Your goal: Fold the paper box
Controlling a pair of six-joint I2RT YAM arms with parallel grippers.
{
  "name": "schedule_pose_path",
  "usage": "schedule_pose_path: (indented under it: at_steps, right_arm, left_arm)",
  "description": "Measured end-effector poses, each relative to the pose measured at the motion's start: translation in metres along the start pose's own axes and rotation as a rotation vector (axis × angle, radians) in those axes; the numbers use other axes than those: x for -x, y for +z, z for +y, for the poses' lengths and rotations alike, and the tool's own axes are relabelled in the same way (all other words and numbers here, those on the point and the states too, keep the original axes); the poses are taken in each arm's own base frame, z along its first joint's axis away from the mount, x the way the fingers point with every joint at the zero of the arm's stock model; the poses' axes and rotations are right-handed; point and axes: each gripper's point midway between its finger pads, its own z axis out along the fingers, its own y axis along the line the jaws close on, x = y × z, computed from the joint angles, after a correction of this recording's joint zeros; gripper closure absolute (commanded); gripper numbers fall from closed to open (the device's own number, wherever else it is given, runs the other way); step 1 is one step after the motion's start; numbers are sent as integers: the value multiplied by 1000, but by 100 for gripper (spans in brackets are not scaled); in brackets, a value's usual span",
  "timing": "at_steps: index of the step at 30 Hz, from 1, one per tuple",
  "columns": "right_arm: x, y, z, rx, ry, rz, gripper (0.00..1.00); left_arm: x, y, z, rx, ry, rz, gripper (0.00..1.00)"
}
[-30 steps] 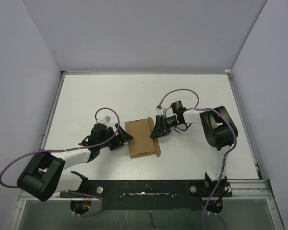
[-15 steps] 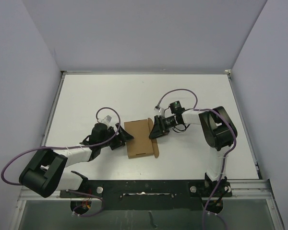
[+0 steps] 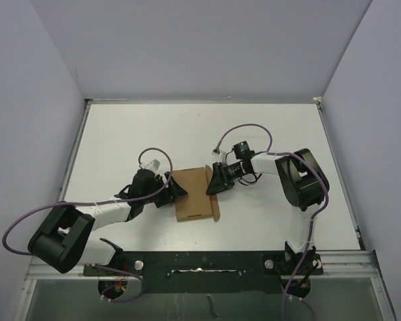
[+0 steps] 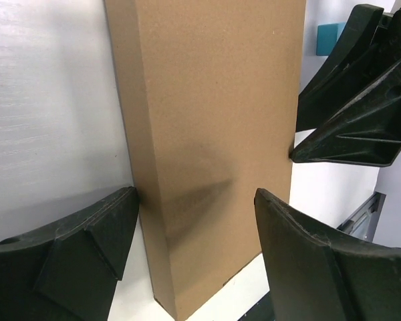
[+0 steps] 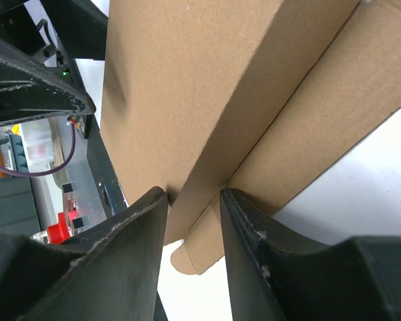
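The paper box [image 3: 192,194], a slim brown cardboard box, lies flat on the white table [image 3: 120,140] between my two arms. An open flap [image 3: 217,208] runs along its right side. My left gripper [image 3: 176,192] stands open astride the box's left end [image 4: 214,100]. Its left finger [image 4: 87,247] rests against the thin side wall, and its right finger [image 4: 321,261] is over the top face. My right gripper [image 3: 212,186] is shut on the box's right edge [image 5: 207,80]. One finger [image 5: 120,254] sits on the top face and the other [image 5: 267,261] on the flap [image 5: 321,114].
A small blue thing [image 4: 331,37] shows past the box in the left wrist view. The black rail [image 3: 200,261] with both arm bases runs along the near table edge. Grey walls close in the table at the left, back and right.
My left gripper's jaws have narrowed. The right gripper and the box's right edge have shifted slightly left.
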Motion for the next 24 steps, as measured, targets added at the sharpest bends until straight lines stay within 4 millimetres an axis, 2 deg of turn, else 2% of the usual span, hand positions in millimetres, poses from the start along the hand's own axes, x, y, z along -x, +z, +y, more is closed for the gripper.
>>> schedule_pose_path:
  at_steps: [7, 13, 19, 24]
  right_arm:
    - [-1, 0, 0, -12, -2, 13, 76]
    - [-1, 0, 4, 6, -1, 16, 79]
    - [-1, 0, 4, 7, -1, 15, 63]
    - [-1, 0, 3, 5, -4, 15, 59]
  left_arm:
    - [-1, 0, 2, 13, 19, 2, 37]
    - [-2, 0, 3, 23, 27, 5, 37]
    - [-3, 0, 3, 27, 28, 8, 37]
    - [-3, 0, 3, 29, 29, 11, 37]
